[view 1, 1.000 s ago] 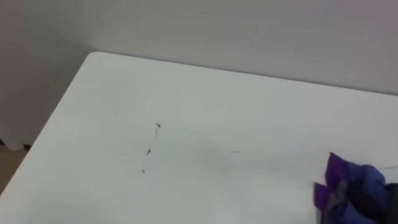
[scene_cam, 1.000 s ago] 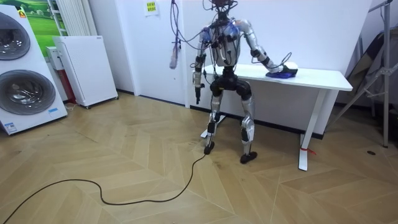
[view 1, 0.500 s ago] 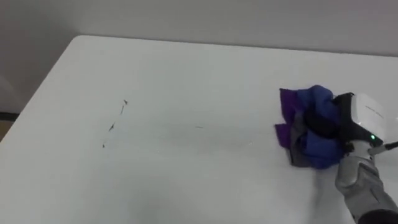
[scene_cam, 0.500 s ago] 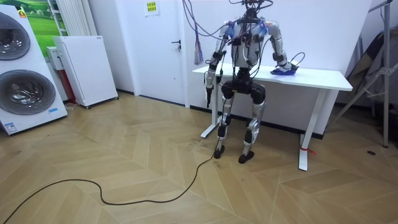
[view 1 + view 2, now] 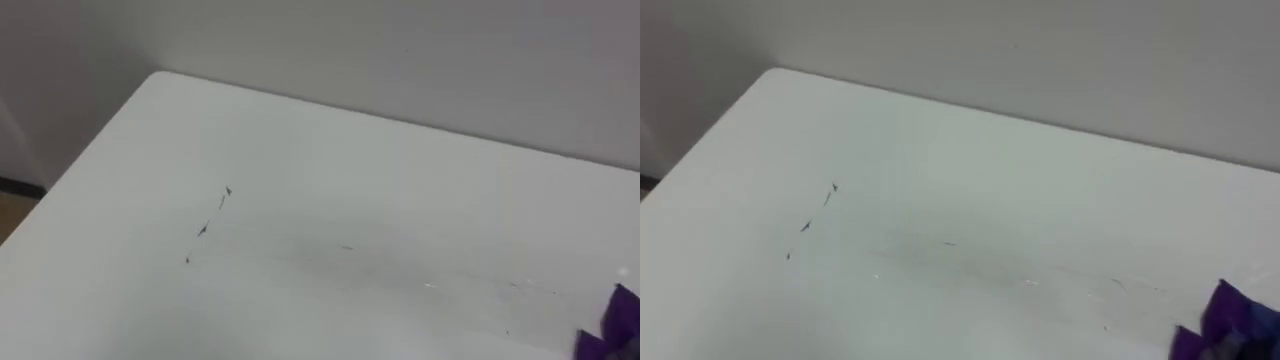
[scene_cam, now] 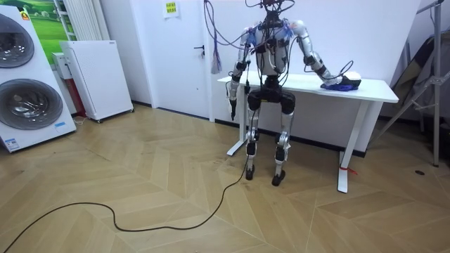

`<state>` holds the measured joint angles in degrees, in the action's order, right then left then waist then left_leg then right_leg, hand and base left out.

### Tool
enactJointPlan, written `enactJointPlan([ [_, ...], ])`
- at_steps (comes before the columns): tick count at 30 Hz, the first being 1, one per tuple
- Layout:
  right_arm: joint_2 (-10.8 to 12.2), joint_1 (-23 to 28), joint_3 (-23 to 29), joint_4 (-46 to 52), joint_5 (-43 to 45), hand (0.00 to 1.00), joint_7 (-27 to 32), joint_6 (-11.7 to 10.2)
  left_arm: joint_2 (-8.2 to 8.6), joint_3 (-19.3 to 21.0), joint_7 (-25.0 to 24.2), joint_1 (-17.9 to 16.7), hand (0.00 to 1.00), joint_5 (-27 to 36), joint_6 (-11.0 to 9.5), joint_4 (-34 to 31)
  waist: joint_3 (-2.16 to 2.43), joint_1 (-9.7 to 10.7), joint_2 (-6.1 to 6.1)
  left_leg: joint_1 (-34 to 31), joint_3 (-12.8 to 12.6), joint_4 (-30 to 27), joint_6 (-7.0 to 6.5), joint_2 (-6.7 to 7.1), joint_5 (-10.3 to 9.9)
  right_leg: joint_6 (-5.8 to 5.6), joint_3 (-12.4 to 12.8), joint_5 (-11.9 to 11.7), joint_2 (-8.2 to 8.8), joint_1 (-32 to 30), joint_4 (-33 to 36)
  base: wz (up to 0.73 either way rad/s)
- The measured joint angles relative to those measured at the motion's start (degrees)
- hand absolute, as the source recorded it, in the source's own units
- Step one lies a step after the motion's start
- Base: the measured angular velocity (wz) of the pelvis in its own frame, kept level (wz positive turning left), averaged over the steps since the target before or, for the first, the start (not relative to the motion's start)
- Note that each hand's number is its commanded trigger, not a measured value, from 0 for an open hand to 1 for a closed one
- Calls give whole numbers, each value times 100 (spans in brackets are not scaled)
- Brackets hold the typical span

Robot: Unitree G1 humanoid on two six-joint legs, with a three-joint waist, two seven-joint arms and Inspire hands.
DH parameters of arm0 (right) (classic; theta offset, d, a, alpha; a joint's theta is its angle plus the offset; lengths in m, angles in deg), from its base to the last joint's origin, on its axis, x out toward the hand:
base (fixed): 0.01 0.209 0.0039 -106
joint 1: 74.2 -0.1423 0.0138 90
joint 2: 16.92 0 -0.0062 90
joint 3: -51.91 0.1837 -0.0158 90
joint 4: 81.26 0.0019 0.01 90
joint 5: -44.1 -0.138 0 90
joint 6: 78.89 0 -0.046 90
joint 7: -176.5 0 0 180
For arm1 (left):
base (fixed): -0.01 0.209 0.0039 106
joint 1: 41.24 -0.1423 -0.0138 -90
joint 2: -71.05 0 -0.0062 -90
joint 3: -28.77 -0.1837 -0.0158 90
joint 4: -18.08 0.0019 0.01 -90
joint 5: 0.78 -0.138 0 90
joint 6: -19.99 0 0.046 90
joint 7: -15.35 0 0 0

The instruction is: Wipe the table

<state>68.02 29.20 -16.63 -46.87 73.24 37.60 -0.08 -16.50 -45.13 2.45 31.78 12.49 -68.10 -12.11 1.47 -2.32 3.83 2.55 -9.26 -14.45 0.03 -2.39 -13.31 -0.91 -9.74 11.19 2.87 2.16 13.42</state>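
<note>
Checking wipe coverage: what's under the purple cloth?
The purple cloth lies on the white table, with the right hand on top of it. Any marks beneath the cloth are covered; the dark specks farther left lie bare.

The purple cloth (image 5: 1232, 318) is cut off at the bottom right corner, only a bit peeks in, and the little dark marks (image 5: 205, 228) on the white table (image 5: 380, 170) are too small to tell what they are.
</note>
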Motion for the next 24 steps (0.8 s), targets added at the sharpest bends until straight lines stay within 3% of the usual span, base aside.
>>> enactJointPlan([
  [2, 26, -360, -81, 93, -2, 100, 0, 339, -21, -397, 15, 232, 0, 77, -42, 185, -13, -176, -131, 18, 15, 37, -33, -23, -55, -12, 30, -178, -57, -9, -91, -79],
  [3, 70, -637, -276, 222, 68, 100, -16, 605, 10, -536, 24, 361, 0, 74, -78, 384, -50, -334, -217, 41, 100, 27, -47, -29, -89, 26, 6, -293, -111, -50, -113, -112],
  [4, 93, -802, -406, 282, 123, 100, -41, 719, 33, -604, 39, 447, 0, 72, -74, 476, -68, -380, -254, 36, 206, 15, -58, -26, -112, 47, -1, -358, -141, -80, -142, -120],
  [5, 166, -1130, -715, 497, 332, 100, -131, 975, 73, -804, 101, 579, 0, 73, -70, 599, -94, -439, -320, -31, 402, -50, -80, -39, -145, 90, -45, -478, -193, -143, -193, -78],
  [7, 383, -1576, -1320, 1039, 825, 100, -523, 1287, 110, -1033, 119, 816, 0, 75, -70, 900, -112, -522, -355, -150, 507, -95, -57, -22, -165, 162, -185, -546, -207, -290, -171, -64],
  [9, 607, -2159, -2175, 1379, 1394, 100, -949, 1387, 150, -1131, 134, 1010, 0, 78, -67, 979, -148, -698, -376, -269, 712, -147, -59, 31, -152, 223, -192, -590, -258, -454, -137, -32],
  [11, 798, -2964, -3112, 1597, 1863, 100, -1506, 1293, 171, -1359, 136, 1232, 0, 86, -64, 958, -222, -909, -374, -528, 956, -196, -13, 85, -47, 247, -248, -505, -282, -644, -115, 38],
  [13, 804, -3528, -3370, 1533, 2094, 100, -1716, 1119, 189, -1414, 90, 1221, 0, 191, -64, 860, -262, -1104, -418, -666, 1140, -164, 11, 102, 64, 308, -458, -498, -253, -704, -137, 69],
  [14, 801, -3796, -3390, 1418, 2103, 100, -1809, 1040, 157, -1397, 89, 1170, 0, 309, -64, 855, -254, -1170, -424, -703, 1226, -89, 32, 128, 155, 353, -471, -476, -225, -785, -106, 100],
  [16, 727, -3931, -3347, 1176, 2051, 100, -1855, 997, 117, -1297, 99, 959, 0, 386, -48, 845, -248, -1192, -410, -738, 1238, 27, 42, 157, 259, 332, -466, -396, -184, -818, -77, 88],
  [17, 625, -3838, -3331, 1022, 2013, 100, -1858, 971, 84, -1274, 96, 786, 0, 550, -50, 810, -227, -1206, -364, -751, 1228, 79, 40, 171, 283, 309, -455, -333, -164, -811, -73, 62],
  [20, 463, -3246, -3038, 992, 1597, 100, -1465, 450, 70, -1009, 91, 363, 0, 478, 66, 799, -205, -1139, -266, -684, 1236, 100, 41, 202, 291, 275, -496, -277, -137, -650, -162, 36],
  [21, 458, -2987, -2751, 831, 1483, 100, -1266, 214, 50, -814, 84, 275, 0, 274, 89, 817, -208, -935, -242, -584, 1222, 108, 41, 232, 291, 250, -509, -275, -122, -428, -299, 62],
  [22, 448, -2814, -2583, 789, 1400, 100, -1168, 122, 23, -712, 85, 237, 0, 162, 97, 817, -203, -835, -227, -547, 1177, 116, 41, 239, 291, 228, -514, -262, -109, -336, -353, 86],
  [23, 424, -2446, -2221, 709, 1183, 100, -1001, -18, -81, -565, 91, 194, 0, 30, 91, 818, -199, -702, -200, -464, 993, 169, 38, 239, 292, 166, -438, -225, -89, -203, -389, 69],
  [24, 409, -2143, -1874, 611, 1114, 100, -873, -104, -173, -371, 104, 169, 0, -129, 85, 745, -138, -606, -102, -432, 878, 182, 35, 234, 290, 125, -412, -195, -80, -143, -394, 48],
])
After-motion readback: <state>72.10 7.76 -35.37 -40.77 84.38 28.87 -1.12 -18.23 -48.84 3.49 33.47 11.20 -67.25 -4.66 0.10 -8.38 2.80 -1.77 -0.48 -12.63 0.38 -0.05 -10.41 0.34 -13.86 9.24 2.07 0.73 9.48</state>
